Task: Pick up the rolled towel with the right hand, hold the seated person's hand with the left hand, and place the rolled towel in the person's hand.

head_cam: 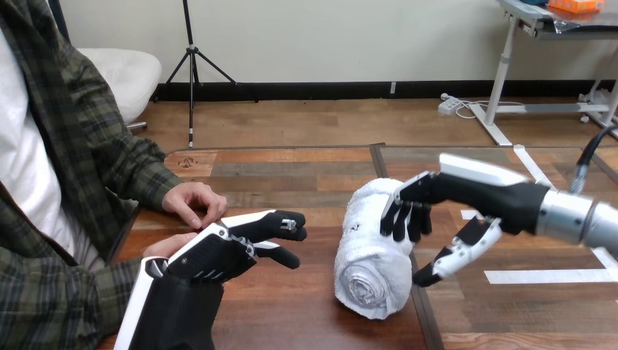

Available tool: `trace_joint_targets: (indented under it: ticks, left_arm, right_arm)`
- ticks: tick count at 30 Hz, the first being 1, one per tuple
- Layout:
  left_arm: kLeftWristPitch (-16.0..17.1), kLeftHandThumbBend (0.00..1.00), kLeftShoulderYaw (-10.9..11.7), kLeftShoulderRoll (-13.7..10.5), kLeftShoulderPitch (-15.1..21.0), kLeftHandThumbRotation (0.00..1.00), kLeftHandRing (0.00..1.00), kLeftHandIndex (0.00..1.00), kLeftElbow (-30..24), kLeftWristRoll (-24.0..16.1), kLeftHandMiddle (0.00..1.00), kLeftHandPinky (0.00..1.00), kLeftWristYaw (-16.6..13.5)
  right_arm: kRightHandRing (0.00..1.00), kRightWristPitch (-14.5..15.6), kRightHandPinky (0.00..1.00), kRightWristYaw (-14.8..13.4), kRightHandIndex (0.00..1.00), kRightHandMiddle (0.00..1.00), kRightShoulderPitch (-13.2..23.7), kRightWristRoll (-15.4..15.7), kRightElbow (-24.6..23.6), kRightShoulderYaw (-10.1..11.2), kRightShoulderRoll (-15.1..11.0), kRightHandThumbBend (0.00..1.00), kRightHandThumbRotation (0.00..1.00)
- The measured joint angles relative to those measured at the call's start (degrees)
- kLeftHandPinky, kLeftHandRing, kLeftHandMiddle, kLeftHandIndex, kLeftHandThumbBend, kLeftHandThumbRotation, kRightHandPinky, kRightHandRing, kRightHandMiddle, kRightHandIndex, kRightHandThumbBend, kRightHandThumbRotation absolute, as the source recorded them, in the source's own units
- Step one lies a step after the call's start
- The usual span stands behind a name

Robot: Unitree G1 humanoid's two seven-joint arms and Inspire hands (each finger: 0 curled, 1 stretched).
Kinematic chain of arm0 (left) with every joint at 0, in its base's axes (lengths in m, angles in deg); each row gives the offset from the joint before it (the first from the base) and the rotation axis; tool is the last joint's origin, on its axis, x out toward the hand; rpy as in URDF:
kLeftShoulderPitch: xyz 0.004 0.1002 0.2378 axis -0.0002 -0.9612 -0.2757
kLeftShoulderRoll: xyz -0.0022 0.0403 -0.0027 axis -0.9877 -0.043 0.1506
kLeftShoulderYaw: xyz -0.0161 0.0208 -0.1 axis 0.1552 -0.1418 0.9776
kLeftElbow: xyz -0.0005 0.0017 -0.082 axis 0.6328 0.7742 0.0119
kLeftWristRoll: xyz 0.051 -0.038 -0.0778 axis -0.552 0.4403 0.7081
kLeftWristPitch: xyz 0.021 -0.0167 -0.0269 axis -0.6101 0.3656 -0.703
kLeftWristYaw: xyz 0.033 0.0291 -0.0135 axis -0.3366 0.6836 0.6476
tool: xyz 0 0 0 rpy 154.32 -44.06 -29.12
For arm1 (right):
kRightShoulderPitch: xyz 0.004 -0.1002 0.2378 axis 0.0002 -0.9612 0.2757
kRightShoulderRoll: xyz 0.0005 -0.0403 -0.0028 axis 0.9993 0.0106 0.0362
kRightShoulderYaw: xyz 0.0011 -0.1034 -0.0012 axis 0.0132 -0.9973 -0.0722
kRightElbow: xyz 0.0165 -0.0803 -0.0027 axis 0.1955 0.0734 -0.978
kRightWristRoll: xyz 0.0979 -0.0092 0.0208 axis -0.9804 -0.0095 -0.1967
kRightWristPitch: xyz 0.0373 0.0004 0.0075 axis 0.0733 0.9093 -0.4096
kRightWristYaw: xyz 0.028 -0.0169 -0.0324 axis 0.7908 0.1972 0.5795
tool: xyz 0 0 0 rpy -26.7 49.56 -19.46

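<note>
While the rolled towel (373, 251) lay on the table (306, 313) just left of the right hand (474, 193), that hand's fingers bent down onto the roll's near edge and its thumb stood spread below, not yet closed round anything. The left hand (218, 251) was loosely outstretched and held nothing, with the person's hands (193, 204) close beyond it and to its left; whether they touched it could not be told. A grip closing this near the towel's edge could probably let the soft roll slip free or unwind on lifting.
</note>
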Motion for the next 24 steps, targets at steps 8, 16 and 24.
trace_joint_targets:
  ticks: [8, 16, 24]
  left_arm:
    - [-0.10, 1.00, 0.02, 0.02, -0.16, 0.45, 0.71, 0.69, 0.00, -0.01, 0.73, 0.57, 0.06]
    - [-0.22, 1.00, -0.11, 0.16, -0.28, 0.46, 0.71, 0.68, 0.00, -0.20, 0.73, 0.58, 0.15]
    - [-0.23, 1.00, -0.38, 0.61, -0.33, 0.44, 0.71, 0.68, 0.00, -0.52, 0.73, 0.58, 0.08]
  right_arm:
    - [0.68, -0.03, 0.66, 5.18, 0.71, 0.69, 2.57, -1.98, -0.59, 0.09, -0.94, 0.99, 0.43]
    - [0.77, 0.12, 0.75, 8.08, 0.76, 0.75, 6.07, -1.29, -0.72, -0.13, -1.05, 1.00, 0.42]
    - [0.82, 0.24, 0.79, 8.56, 0.80, 0.80, 9.64, 1.27, -0.73, -0.92, -1.04, 1.00, 0.34]
